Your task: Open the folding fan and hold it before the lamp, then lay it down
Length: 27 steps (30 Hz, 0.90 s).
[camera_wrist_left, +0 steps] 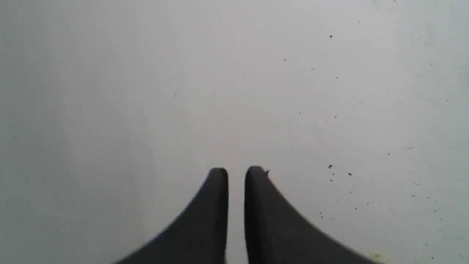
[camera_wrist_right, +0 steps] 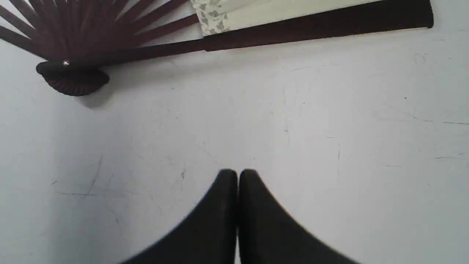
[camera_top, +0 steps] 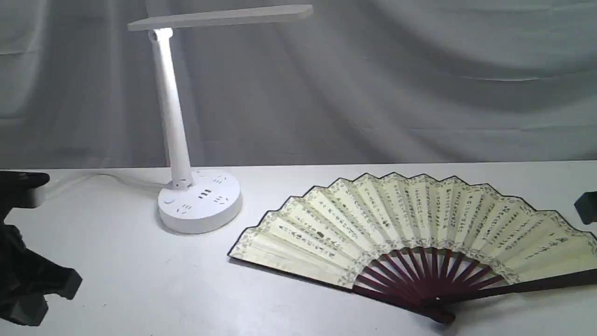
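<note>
Fan is laid open flat, long axis left-right, pivot toward camera. Left gripper is seen nearly shut, right gripper fully shut, nothing held.

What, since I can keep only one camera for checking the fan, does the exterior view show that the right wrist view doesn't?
Only the exterior view: the lamp and the whole spread, written leaf of the fan. Only the right wrist view: the right gripper up close, shut, over bare table, apart from the fan. Both: the fan's dark ribs, pivot and one outer stick, flat on the white table.
</note>
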Tool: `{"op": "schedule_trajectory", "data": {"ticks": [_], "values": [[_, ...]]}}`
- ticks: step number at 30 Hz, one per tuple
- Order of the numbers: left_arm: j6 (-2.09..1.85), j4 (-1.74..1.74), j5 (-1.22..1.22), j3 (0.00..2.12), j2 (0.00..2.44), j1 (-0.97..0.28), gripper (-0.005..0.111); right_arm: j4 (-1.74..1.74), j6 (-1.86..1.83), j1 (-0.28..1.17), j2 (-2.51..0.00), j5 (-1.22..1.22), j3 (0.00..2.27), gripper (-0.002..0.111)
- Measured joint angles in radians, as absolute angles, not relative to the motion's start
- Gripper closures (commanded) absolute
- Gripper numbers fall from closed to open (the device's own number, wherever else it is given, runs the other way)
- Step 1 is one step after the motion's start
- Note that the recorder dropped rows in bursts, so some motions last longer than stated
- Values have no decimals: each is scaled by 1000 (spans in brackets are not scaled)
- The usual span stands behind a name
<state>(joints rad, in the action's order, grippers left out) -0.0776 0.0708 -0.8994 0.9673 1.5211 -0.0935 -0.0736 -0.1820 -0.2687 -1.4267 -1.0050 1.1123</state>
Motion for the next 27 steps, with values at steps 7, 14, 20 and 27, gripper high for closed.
{"op": "schedule_trajectory", "data": {"ticks": [7, 14, 20, 27], "values": [[-87, 83, -941, 967, 1521, -94, 101, -71, -182, -269, -1312, -975, 1046, 108], [-87, 83, -950, 967, 1457, -94, 101, -71, -180, -269, -1160, -948, 978, 108], [-89, 85, -966, 967, 1322, -94, 101, -52, -180, -269, -1015, -949, 924, 108], [-89, 85, -975, 967, 1141, -94, 101, -48, -190, -269, -817, -950, 880, 108]]}}
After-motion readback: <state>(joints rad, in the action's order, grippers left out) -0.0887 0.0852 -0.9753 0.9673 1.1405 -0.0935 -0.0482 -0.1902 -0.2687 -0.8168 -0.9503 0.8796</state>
